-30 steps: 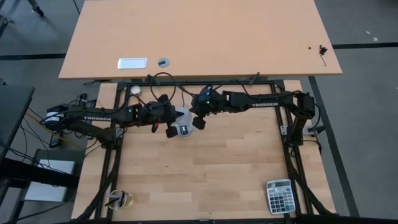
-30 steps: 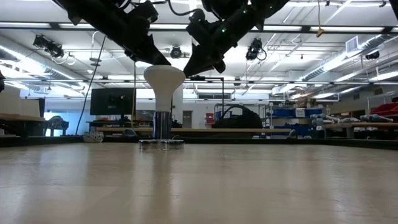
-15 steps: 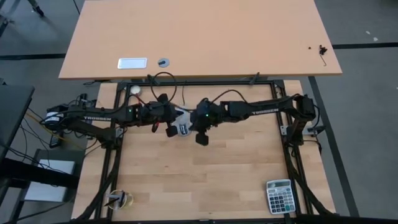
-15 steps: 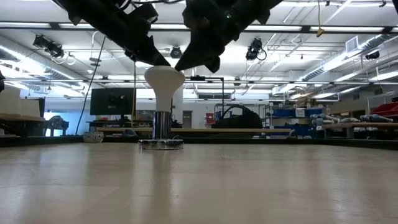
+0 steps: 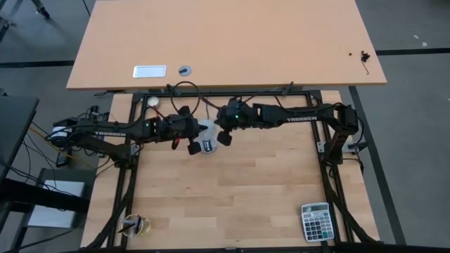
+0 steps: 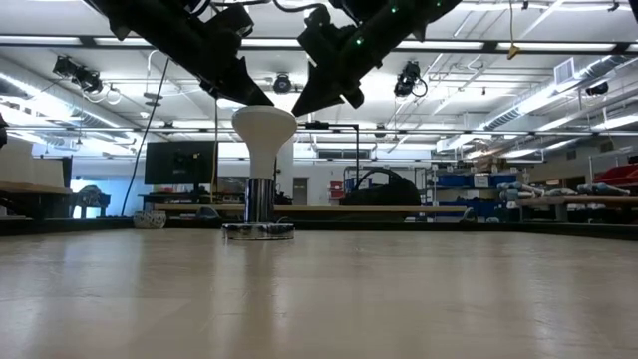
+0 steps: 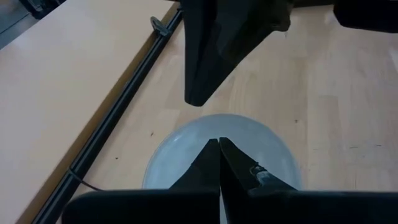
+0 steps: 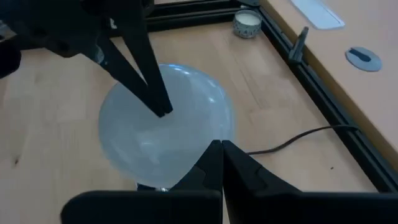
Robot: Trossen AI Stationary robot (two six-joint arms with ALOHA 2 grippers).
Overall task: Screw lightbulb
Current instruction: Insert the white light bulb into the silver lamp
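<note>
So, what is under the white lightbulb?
The lightbulb stands upright, its narrow base going down into a flat round socket on the table. The thread inside the socket is hidden. Both shut grippers, left and right, are above it.

- Both arms are dark, almost black, built from long slim links with thicker joint housings.
- Each long link carries the white word "TROSSEN".
- A small green light shows near the wrist of each arm.
- Thin black cables run in loops along the arms.
- The left gripper (image 7: 219,163) and the right gripper (image 8: 221,163) have flat black fingers narrowing to a point.
</note>
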